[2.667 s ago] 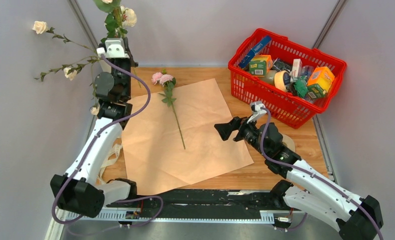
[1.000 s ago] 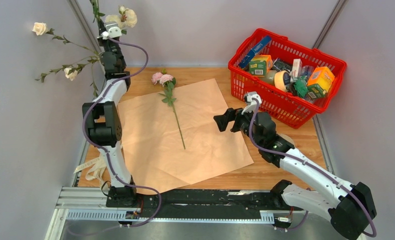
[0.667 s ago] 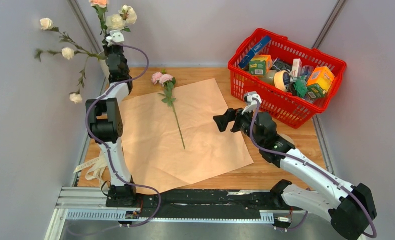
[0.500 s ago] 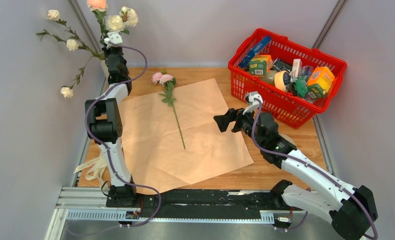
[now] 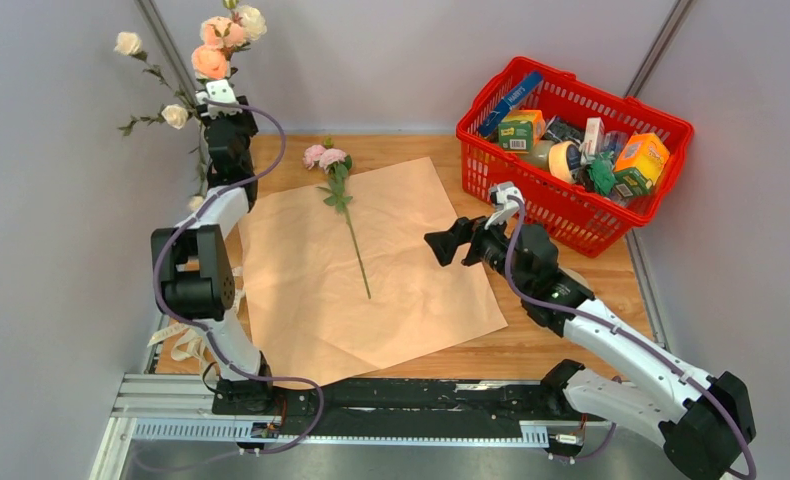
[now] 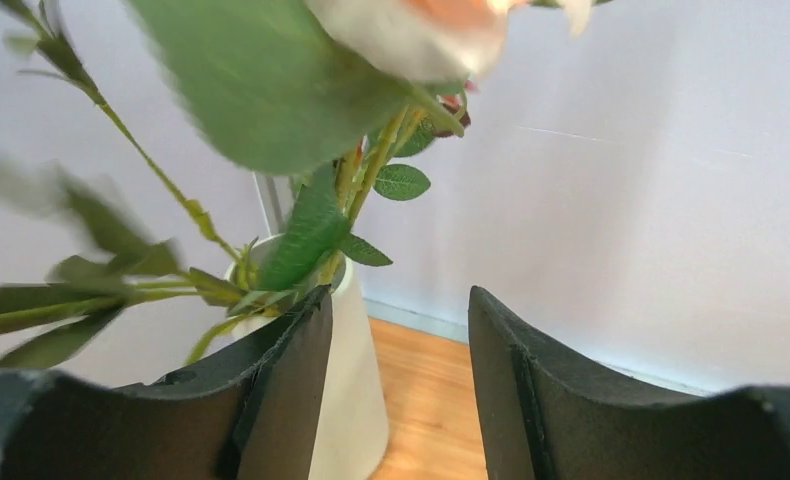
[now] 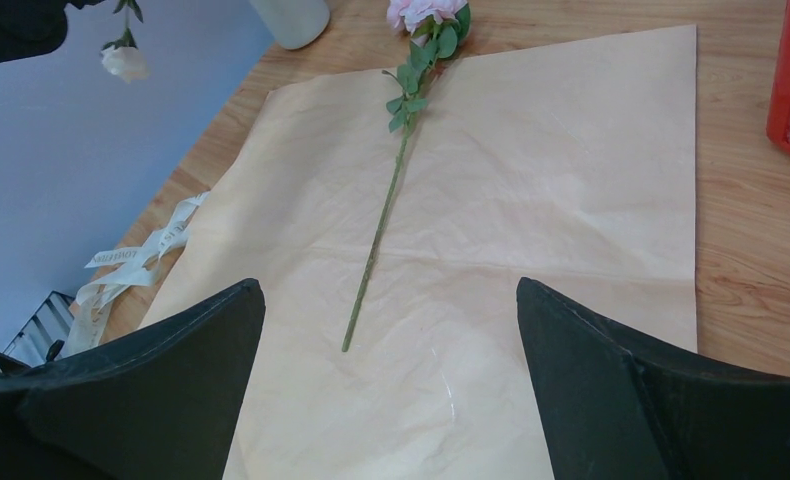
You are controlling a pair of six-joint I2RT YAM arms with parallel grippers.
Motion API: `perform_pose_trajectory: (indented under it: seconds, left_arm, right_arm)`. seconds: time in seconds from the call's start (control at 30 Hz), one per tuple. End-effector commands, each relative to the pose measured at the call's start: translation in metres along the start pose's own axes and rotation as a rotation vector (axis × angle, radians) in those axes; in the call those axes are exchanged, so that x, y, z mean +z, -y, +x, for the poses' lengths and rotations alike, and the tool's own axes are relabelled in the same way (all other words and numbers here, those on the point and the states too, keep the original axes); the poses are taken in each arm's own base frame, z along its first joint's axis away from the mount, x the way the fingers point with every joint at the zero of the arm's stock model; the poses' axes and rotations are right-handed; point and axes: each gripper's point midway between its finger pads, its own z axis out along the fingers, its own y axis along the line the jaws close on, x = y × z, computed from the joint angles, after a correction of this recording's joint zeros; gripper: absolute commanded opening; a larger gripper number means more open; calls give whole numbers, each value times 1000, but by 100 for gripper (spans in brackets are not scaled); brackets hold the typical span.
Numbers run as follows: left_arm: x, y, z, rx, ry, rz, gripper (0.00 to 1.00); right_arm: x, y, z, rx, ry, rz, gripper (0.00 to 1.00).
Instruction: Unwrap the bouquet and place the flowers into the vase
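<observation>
Your left pincer (image 6: pixel 396 320) is standing open at the back left corner, raised high, with nothing between its fingers. The off-white vase (image 6: pixel 356 400) is showing just behind its left finger in the wrist view. The vase is standing upright on the tabletop (image 5: pixel 441 148) and holding the flowers (image 5: pixel 211 60), whose green stems are entering its mouth. Their peach and cream blooms are spreading above the arm. I cannot tell whether the finger is touching the vase.

Your right pincer (image 7: pixel 386 290) is hanging wide open and empty above the paper (image 5: pixel 411 270). The paper is lying unfolded and flat, peach side up, across the middle of the tabletop. One pink rose (image 5: pixel 346 215) is lying on that paper, with its bloom reaching past the far edge. A cream ribbon (image 7: pixel 136 260) is lying loose at the left edge. A red basket (image 5: pixel 491 165) of goods is sitting at the back right.
</observation>
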Motion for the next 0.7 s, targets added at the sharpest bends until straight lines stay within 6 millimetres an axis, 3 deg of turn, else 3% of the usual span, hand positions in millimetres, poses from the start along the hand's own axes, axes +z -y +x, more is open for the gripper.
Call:
perform_pose_trajectory:
  seconds: [0.0,0.27,0.3,0.37,0.53,0.67]
  left_arm:
    - [-28,6,-40,-109,-5,69,61]
    - [-67,6,-70,-139,-70,113,62]
    - [-72,6,-62,-149,-116,117,62]
    - [-86,10,-65,-180,-158,143,63]
    - [-136,22,-68,-294,-316,221,62]
    - [-188,39,-55,-387,-466,327,63]
  right_arm:
    - [0,-14,-24,32,39,-31,100]
    - [4,-20,-3,129,-32,-65,100]
    - [7,-18,0,140,-42,-56,100]
    - [13,-15,8,171,-65,-42,100]
    - [30,-16,24,228,-132,-36,92]
    - [47,-15,33,243,-165,-28,77]
